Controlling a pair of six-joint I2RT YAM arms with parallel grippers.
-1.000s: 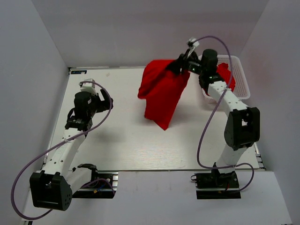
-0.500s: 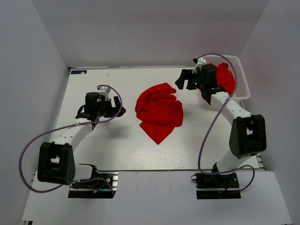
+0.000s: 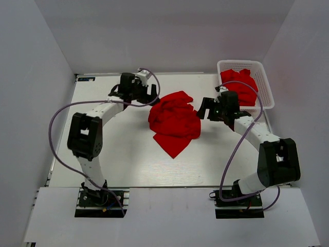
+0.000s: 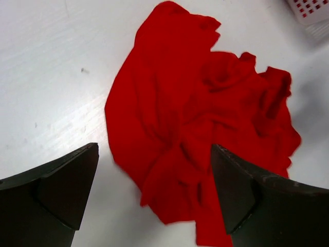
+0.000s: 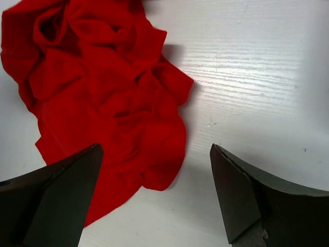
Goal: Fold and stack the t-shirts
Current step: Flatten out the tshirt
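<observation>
On desk (image 3: 118,154), crumpled red t-shirt (image 3: 175,121): light, limp, will drape, bunch. Wide apart, empty: left fingers (image 4: 61,185), right fingers (image 5: 241,200). Pinch pointed near corner, edge.

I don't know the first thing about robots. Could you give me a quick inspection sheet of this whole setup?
Surface: white wood-grain table, flat; bare around the central shirt.
Job's things: crumpled red fabric t-shirt lying mid-table, unfolded; more red fabric shirts heaped in the white plastic lattice basket at the far right corner, number unclear.
Clutter: nothing seen.
Grippers: left end effector open and empty at the shirt's far left edge; right end effector open and empty at its right edge.
Cables: left arm's purple cable and right arm's purple cable loop free, clear of the shirt.
Surroundings: plain pale walls on three sides.
</observation>
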